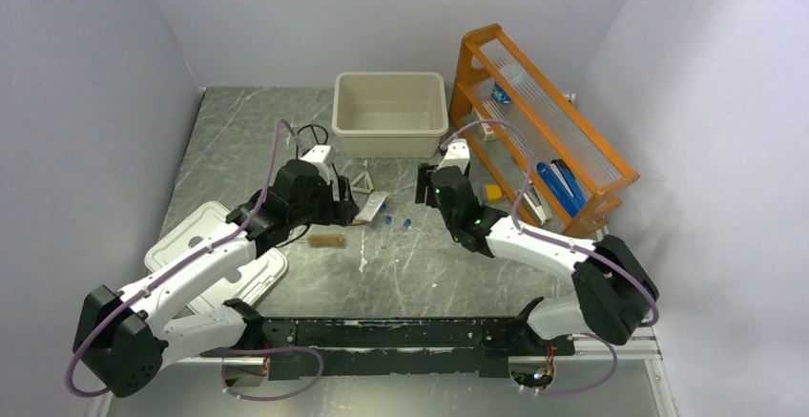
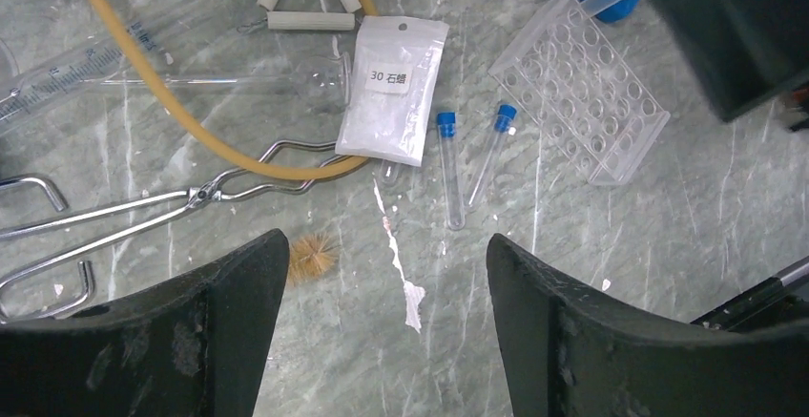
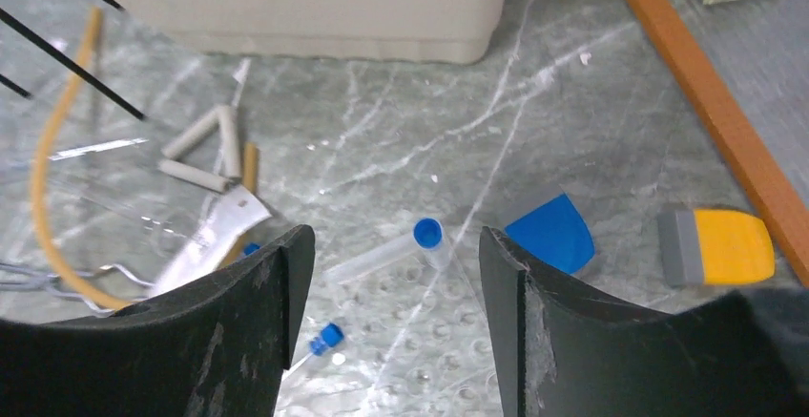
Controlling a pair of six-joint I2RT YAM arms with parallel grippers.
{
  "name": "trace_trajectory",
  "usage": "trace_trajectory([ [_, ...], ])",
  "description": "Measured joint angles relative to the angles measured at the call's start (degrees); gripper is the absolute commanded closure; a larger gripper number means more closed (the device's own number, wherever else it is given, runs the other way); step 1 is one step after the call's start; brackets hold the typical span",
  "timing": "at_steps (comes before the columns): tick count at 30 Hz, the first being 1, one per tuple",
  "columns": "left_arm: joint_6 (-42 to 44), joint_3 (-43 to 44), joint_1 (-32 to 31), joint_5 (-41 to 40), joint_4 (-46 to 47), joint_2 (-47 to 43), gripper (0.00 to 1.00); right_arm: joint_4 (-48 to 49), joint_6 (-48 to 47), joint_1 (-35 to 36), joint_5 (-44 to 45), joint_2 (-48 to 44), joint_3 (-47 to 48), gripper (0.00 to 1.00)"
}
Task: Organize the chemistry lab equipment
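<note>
1. Grey marbled worktop point(image 1: 448, 274) carries everything. Both arms reach in from its near edge.
2. Orange wooden rack point(image 1: 572, 164) stands slanted along the right side. Beige plastic tub point(image 1: 389, 140) sits upright at back centre. Flat white lid point(image 1: 262, 274) lies at left, partly under the left arm.
3. Left claw point(image 2: 382, 255): fingers spread wide, nothing between them, hanging over the loose items. Right claw point(image 3: 389, 245): also spread, pinching nothing, above the tray.
4. Clear plastic tube tray with rows of holes point(image 2: 596, 102) lies flat, right of the packet. One blue-capped tube point(image 3: 426, 235) stands upright in it.
5. Metal tongs point(image 2: 114, 217) lie flat at left, their tips meeting the bend of the hose.
6. Tan rubber tube point(image 2: 162, 97) runs diagonally and curves under the packet's lower edge.
7. Black wire tripod ring point(image 1: 311, 135) sits near the tub's front left corner; detail unclear.
8. White packet with a printed label point(image 2: 394, 88) lies flat, just beside the triangle.
9. White triangle of three short rods point(image 2: 305, 21) is on the worktop, between packet and tub.
10. Two more blue-capped tubes point(image 2: 448, 169) lie side by side between packet and tray.
11. Brown-bristled brush point(image 2: 310, 257): only the tuft shows, close beside the left claw's finger.
</note>
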Motion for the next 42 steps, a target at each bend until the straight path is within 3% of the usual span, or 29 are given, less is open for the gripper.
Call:
trace_trajectory([
  [4,-0.5,0.5,0.0,2.6,0.8,2.0,0.43,-8.4,2.9,-0.6,-2.6,-3.7,4.6,0.55],
  [7,-1.7,0.4,0.0,7.4,3.3,4.5,0.56,-14.1,5.0,-0.8,-4.9,-5.3,6.8,0.63],
  [10,-2.8,0.5,-0.9,11.8,7.0,8.5,0.58,-19.5,7.2,-0.9,-7.5,-7.5,6.8,0.65],
  [14,-3.0,2.6,-5.0,13.0,7.9,14.8,0.52,-23.7,9.6,-1.7,-10.1,-10.5,5.5,0.65],
  [20,-3.5,9.3,-12.5,5.4,5.3,24.1,0.5,-26.7,13.6,-4.1,-13.9,-15.7,1.1,0.65],
  [25,-4.9,10.2,-14.3,-0.7,3.6,28.7,0.58,-27.0,15.6,-4.5,-16.5,-17.2,-1.5,0.65],
  [30,-5.7,12.5,-14.6,-4.6,1.2,34.7,0.59,-26.5,17.2,-4.6,-18.4,-17.8,-3.8,0.65],
  [42,-5.7,16.7,-14.8,-8.6,-0.1,41.0,0.7,-24.5,18.8,-4.6,-20.6,-17.7,-4.9,0.65],
])
